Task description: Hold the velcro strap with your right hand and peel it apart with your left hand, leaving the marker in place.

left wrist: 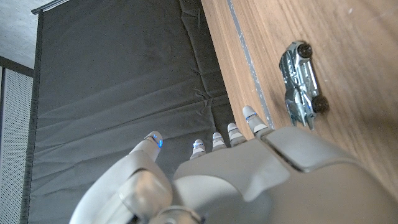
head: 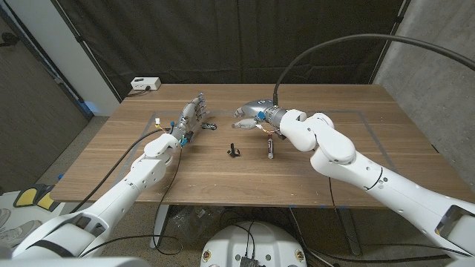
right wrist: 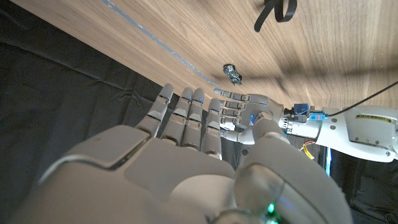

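The left hand [head: 193,113] stands over the wooden table [head: 111,170] with its fingers straight, slightly apart and holding nothing; in the left wrist view the same hand [left wrist: 249,180] shows its fingertips [left wrist: 250,114] spread and bare. The right hand [head: 252,113] hovers above the table at about the same depth, fingers extended and loosely apart, also gripping nothing; the right wrist view shows its back [right wrist: 174,174] with the fingers [right wrist: 186,109] stretched out and free.

Taking the velcro strap [head: 234,151] as the landmark: it lies on the table as a small black loop, nearer the robot than both hands and roughly between them, touched by neither. In the right wrist view the strap [right wrist: 277,11] shows as a curled black band on the wood. The marker [head: 270,148] lies just to the right of the strap, apart from it, below the right hand's wrist. A small toy car [head: 208,127] sits farther from the robot than the strap and to its left, near the left hand; it also shows in the left wrist view [left wrist: 301,84] and the right wrist view [right wrist: 233,73]. A white box [head: 145,84] rests on the table's far left corner.
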Motion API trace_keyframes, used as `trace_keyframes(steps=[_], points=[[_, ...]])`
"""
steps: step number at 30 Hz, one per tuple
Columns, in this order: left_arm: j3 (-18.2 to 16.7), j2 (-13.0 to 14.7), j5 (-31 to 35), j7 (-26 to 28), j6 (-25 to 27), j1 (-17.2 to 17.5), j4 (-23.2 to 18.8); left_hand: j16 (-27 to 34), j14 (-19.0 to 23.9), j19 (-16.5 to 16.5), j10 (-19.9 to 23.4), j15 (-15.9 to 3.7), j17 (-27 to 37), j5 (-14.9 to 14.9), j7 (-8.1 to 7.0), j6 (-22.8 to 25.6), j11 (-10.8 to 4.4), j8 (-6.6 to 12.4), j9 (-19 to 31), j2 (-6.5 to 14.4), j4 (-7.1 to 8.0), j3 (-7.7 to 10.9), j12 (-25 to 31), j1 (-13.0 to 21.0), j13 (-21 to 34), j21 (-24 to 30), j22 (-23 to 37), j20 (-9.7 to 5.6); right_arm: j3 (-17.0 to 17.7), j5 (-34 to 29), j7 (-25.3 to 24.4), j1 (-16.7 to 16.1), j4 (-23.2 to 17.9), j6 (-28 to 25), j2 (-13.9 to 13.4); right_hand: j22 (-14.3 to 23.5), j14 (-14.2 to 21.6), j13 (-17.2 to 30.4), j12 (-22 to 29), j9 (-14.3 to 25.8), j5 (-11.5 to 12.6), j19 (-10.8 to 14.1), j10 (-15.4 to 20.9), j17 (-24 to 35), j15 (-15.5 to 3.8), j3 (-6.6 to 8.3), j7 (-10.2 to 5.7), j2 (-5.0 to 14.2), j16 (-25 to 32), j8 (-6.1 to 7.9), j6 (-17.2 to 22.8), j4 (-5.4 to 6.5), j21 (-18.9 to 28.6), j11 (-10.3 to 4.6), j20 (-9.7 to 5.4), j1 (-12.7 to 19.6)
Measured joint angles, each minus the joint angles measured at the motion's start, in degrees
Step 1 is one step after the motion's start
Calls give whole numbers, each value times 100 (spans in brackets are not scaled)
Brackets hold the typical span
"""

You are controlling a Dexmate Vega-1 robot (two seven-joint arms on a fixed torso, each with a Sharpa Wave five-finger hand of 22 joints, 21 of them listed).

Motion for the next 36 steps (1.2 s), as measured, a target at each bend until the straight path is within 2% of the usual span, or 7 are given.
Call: trace_keyframes(steps=[4, 10, 15, 21, 26, 29, 36], points=[[9, 0, 3, 1, 9, 0, -2, 0, 32, 0, 0, 31, 0, 0, 0, 0, 0, 0, 0, 0, 0, 0, 0, 0, 0, 0, 0, 0, -84, -144, 227, 22, 38, -22, 74, 0, -142, 0, -44, 0, -29, -2, -61, 12, 52, 0, 0, 7, -67, -26, 0, 0, 0, 61, -2, 68], [23, -3, 9, -5, 22, -5, -3, 0, 32, 0, 0, 31, 0, 0, 0, 0, 0, 0, 1, 0, 0, 0, 0, 0, 0, 0, 0, -1, -169, -286, 446, 30, 101, -40, 174, 0, -177, 0, -47, 0, -28, -42, -123, 11, 55, 3, 0, 7, -67, -26, -1, -3, 0, -1, -42, 204], [39, -8, 17, -20, 31, -23, 2, 0, 31, 0, 0, 31, 0, 0, 0, 0, 0, 0, 6, 0, 24, -24, 0, 0, 1, 0, -1, -1, -224, -335, 598, 33, 160, -43, 263, -1, -176, 0, -47, 0, -28, -29, -89, 11, 54, 44, 73, 35, -66, -26, 78, -44, 0, 1, -55, 326], [58, -13, 24, -51, 54, -41, 24, 0, 31, -22, 0, 31, 27, 0, 0, 0, 0, -9, 16, -1, 24, -24, 0, -2, 0, 0, -1, 20, -297, -375, 750, 44, 226, -56, 367, -1, 33, 0, -47, -1, -50, 42, 105, 27, -30, 46, 85, 54, -6, 1, 247, -46, 1, 17, -126, 462], [77, -14, 30, -69, 73, -56, 46, 0, 31, -10, 0, 30, 27, 0, 0, 0, 0, -22, 16, -16, 24, -24, 0, -17, 13, 0, -1, 31, -365, -434, 889, 49, 277, -119, 446, -1, 39, 0, -47, -1, -71, 51, 127, 43, -36, 30, 93, 44, -1, 1, 320, -31, 1, 39, -134, 514], [86, -13, 33, -86, 86, -60, 50, 0, 31, -10, 0, 30, 27, 0, 0, 0, 0, -22, 16, -17, 24, -24, 0, -17, 15, 0, -1, 31, -407, -472, 948, 53, 313, -148, 490, -1, -62, 0, -47, -1, -92, 51, 47, 54, -13, 30, 81, 45, -17, 45, 409, -31, 1, 8, -134, 593], [86, -13, 41, -123, 115, -60, 50, 0, 31, -10, 0, 30, 27, 0, 0, 0, 0, -22, 16, -61, 24, -24, 0, -61, 15, 0, -1, 30, -513, -472, 948, 56, 403, -148, 596, -2, -208, -1, -131, -1, -113, 30, -93, 43, -37, 12, 41, 42, -86, 46, 552, -49, 1, -31, -154, 758]])
